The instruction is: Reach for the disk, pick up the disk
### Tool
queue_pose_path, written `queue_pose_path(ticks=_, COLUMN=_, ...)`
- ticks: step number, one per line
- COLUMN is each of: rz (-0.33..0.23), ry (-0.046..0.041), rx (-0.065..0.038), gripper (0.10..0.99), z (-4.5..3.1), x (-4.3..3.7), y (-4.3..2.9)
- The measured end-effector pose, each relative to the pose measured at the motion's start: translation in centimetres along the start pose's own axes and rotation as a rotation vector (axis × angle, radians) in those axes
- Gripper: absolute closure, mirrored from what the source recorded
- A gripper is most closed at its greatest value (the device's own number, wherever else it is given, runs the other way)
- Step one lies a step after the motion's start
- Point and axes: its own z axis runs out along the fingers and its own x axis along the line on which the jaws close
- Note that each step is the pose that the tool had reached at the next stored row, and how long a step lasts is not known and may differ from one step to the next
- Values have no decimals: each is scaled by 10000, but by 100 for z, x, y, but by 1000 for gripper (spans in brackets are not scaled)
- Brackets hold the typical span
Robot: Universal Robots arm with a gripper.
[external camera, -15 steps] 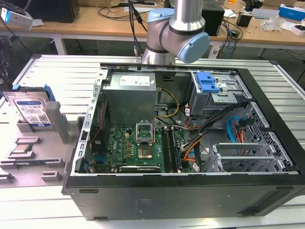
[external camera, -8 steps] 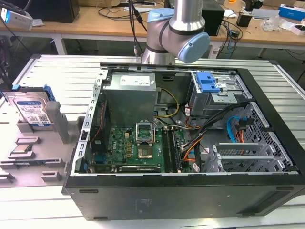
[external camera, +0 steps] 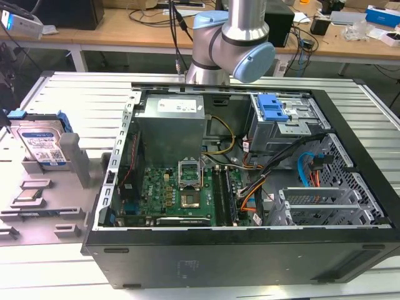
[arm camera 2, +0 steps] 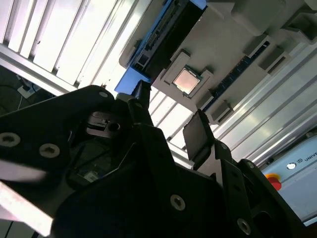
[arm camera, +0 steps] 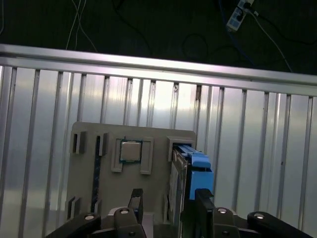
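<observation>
Disk stands on edge in grey holder, mid-left of the exterior view. My gripper is near it, not touching, jaws wide and empty. Probably stiff, heavyish, slick metal; I'd pinch the flat faces near the blue bracket.

This is looking like a robotics lab or electronics workshop. In the exterior view a robot arm is standing at the top centre behind an open computer case, whose motherboard is lying exposed in the middle of the frame. The case is sitting on a ribbed aluminium counter. At the left edge a grey fixture plate is holding the disk and a processor chip. A wooden bench strewn with cables is running along the top. In the first wrist view a power strip is lying on the dark floor.
</observation>
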Motion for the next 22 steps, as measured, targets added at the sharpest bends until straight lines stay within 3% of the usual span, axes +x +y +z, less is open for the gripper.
queue_pose_path(ticks=1, rz=-1, ry=0, rx=0, gripper=541, z=0, x=0, y=0)
queue_pose_path(ticks=3, rz=2, ry=0, rx=-1, gripper=541, z=0, x=-22, y=-2)
queue_pose_path(ticks=4, rz=0, ry=0, rx=1, gripper=541, z=0, x=-94, y=-10)
queue_pose_path(ticks=9, rz=0, ry=0, rx=1, gripper=541, z=-1, x=-265, y=-26)
queue_pose_path(ticks=16, rz=1, ry=0, rx=0, gripper=541, z=-2, x=-464, y=-45)
queue_pose_path(ticks=22, rz=4, ry=0, rx=0, gripper=541, z=43, x=-479, y=-45)
